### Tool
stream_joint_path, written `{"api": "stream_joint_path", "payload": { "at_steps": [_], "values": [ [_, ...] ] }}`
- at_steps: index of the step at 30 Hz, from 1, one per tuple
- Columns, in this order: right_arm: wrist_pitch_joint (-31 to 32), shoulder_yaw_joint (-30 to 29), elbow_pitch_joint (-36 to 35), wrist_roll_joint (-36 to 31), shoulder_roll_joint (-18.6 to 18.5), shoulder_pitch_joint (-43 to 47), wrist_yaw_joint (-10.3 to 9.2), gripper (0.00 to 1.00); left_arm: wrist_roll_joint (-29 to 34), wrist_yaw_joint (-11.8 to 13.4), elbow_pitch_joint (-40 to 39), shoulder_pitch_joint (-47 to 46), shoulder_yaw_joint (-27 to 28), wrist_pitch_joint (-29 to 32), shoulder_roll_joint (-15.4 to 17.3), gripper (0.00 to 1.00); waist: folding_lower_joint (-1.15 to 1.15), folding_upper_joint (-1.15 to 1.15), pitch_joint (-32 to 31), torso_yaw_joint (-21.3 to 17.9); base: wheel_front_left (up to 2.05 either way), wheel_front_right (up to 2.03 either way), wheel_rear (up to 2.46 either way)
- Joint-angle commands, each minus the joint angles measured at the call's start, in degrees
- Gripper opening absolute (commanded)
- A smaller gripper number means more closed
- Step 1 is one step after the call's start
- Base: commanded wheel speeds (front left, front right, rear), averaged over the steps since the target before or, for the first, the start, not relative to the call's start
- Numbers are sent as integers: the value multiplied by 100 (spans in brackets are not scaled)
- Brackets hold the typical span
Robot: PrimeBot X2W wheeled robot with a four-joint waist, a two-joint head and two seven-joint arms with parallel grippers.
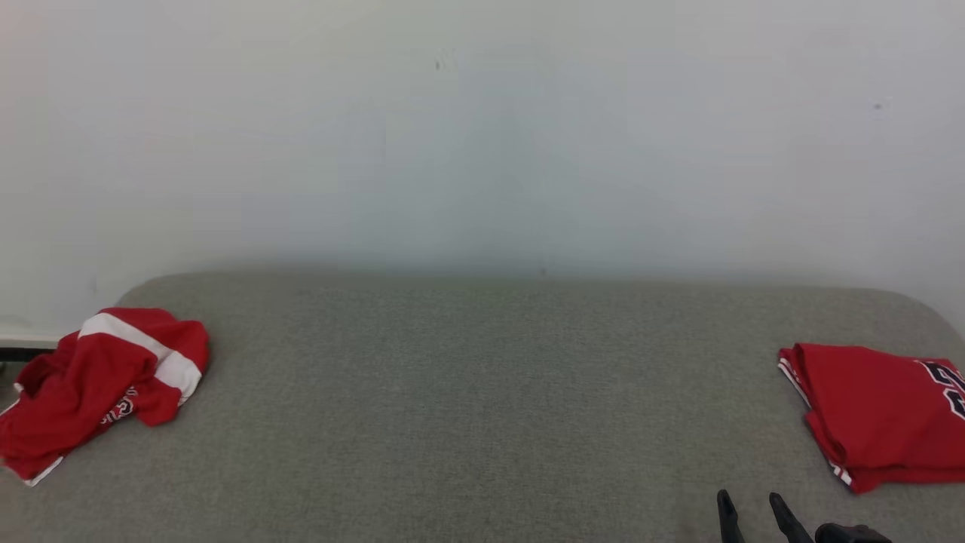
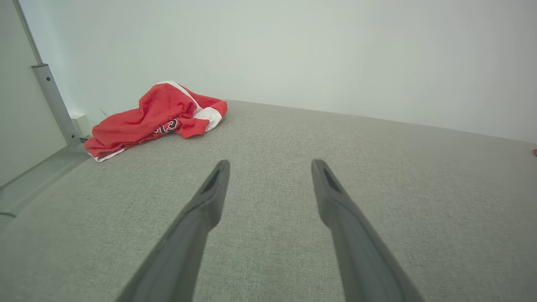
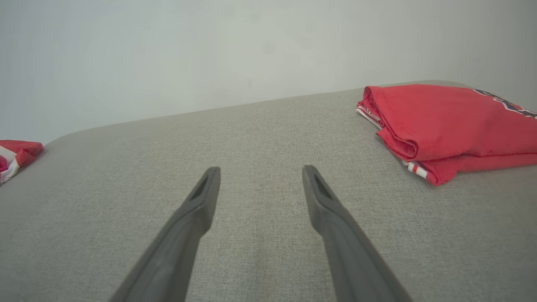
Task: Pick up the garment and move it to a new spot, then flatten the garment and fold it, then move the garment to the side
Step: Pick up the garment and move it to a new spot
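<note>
Red garment (image 1: 105, 385) with a white band lies crumpled

Grey fabric surface (image 1: 482, 392) — plain pale wall (image 1: 482, 136) behind.

Note the garment (image 1: 105, 385) at the left edge of the pad (image 1: 482, 392): it is red, with a broad white band, white trim along its hem and a small white-and-dark printed mark. Identify the folded jersey (image 1: 874, 411) at the right edge by its plain red body, its dark numerals outlined in white, and its hem striped in white, red and a dark colour. You will see the pad as an even grey with a fine woven fleck. The wall (image 1: 482, 136) is plain pale grey-white. The left gripper (image 2: 270, 162) and right gripper (image 1: 750, 498) are matt dark grey to black, unpatterned.
</note>
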Motion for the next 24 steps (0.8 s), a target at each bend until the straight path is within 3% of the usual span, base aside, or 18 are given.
{"api": "stream_joint_path", "payload": {
  "at_steps": [1,12,24],
  "values": [
    [-55,66,34,89,5,37,-12,100,104,32,37,20,77,-15,7,100,0,-1,-70,442,0,0,0],
    [-316,352,345,415,4,-2,-12,100,322,15,81,58,329,-15,140,100,0,-1,-109,1658,0,0,0],
    [-389,909,586,443,4,-581,-12,100,310,31,-238,124,820,-15,-17,100,0,-1,262,2146,0,0,0]
  ]
}}
